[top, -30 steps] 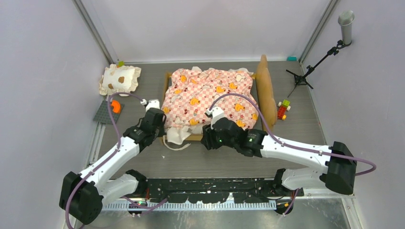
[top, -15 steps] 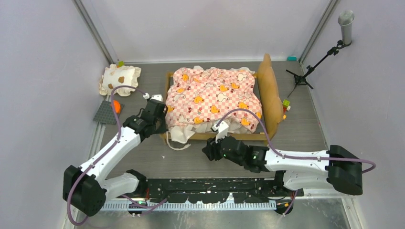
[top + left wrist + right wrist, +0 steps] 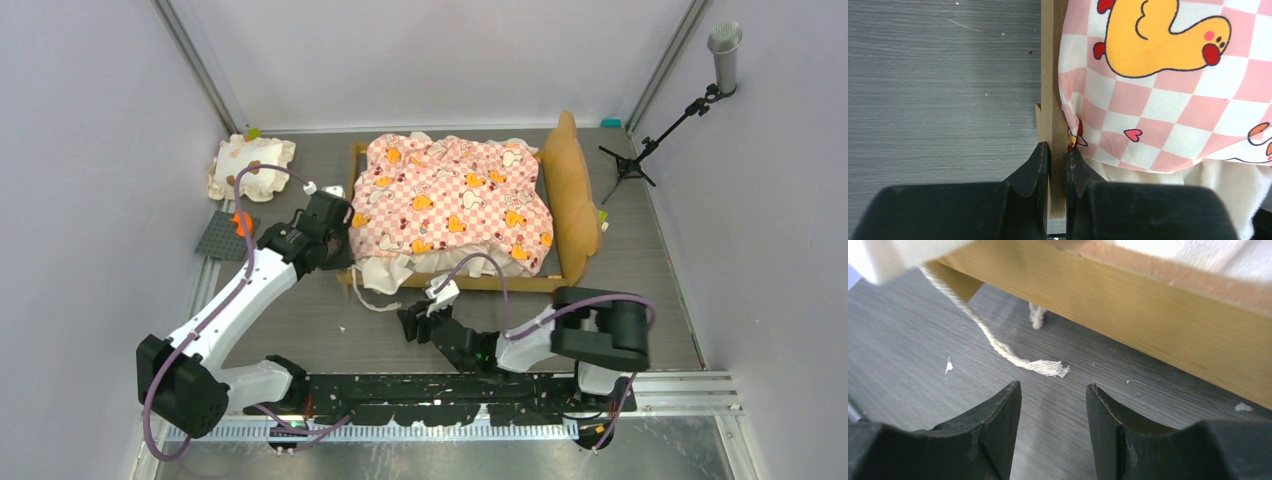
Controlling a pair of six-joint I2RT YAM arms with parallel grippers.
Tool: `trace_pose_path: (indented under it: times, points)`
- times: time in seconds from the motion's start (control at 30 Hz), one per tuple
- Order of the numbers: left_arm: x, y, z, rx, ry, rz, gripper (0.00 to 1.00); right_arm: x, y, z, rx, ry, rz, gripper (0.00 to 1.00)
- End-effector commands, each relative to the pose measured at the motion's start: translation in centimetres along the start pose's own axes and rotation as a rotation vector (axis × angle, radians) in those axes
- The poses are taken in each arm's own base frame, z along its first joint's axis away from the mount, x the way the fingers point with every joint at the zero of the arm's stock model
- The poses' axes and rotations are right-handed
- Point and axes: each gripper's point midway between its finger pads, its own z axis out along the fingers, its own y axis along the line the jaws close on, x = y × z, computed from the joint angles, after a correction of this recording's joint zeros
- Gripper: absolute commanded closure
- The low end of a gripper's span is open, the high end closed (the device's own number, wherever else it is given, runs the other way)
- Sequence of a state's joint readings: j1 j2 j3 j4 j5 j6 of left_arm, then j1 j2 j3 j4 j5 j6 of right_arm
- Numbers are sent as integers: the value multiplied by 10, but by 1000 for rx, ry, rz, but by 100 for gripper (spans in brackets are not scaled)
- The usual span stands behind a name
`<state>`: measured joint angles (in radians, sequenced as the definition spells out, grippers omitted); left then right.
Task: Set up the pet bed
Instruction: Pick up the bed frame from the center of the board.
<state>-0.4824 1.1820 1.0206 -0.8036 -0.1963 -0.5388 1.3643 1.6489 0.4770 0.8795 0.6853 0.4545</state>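
Where it stood toward the back of the table [image 3: 330, 330], slightly right of the middle, the one pet bed [image 3: 455, 205] had its wavy headboard [image 3: 572, 195] at the right end. Its pink checkered mattress lay rumpled on the frame. One cream ruffle [image 3: 385, 270] spilled over the near-left corner.

The left gripper [image 3: 1057, 150] was at the bed's left end. Its two fingers were pressed together on the thin wooden end rail [image 3: 1047, 100], one on each face, with the mattress edge touching the inner finger.

The right gripper [image 3: 1053, 390] hung low over the table just in front of the bed's near rail [image 3: 1148, 305]. Its two fingers were spread and nothing was between them. One cream cord [image 3: 998, 342] trailed from the bedding to the table, and its frayed end lay between those fingers and the rail. A second short tassel [image 3: 1037, 315] hung beneath the frame.

Other items noted:
- One spotted ruffled pillow [image 3: 250, 168] lay at the back-left corner, well apart from the bed. The left arm's cable crossed in front of it in the top view.
- One grey baseplate [image 3: 222, 238] lay nearer, with one orange piece [image 3: 240, 222] on it.
- One microphone stand [image 3: 660, 130] stood at the back right.
- One small coloured toy [image 3: 603, 212] lay beside the headboard, mostly hidden by it.
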Motion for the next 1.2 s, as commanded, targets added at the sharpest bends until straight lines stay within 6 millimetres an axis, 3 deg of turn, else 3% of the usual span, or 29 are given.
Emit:
trace_pose_path:
  times: [0.0,0.23,0.77,1.03,1.17]
  points:
    - [-46,-36,-28,165,-132,-74,100,-48,13,17,33,-276,201,43]
    - [-45,-38,-30,177,-124,-54,100,-43,31,39,74,-342,170,37]
    - [-58,-47,-45,213,-136,-60,100,-31,1,67,305,-388,125,34]
    - [-55,-48,-46,224,-125,-64,100,-32,2,79,334,-407,132,34]
    - [-54,-48,-47,225,-124,-65,100,-32,-3,85,361,-417,144,44]
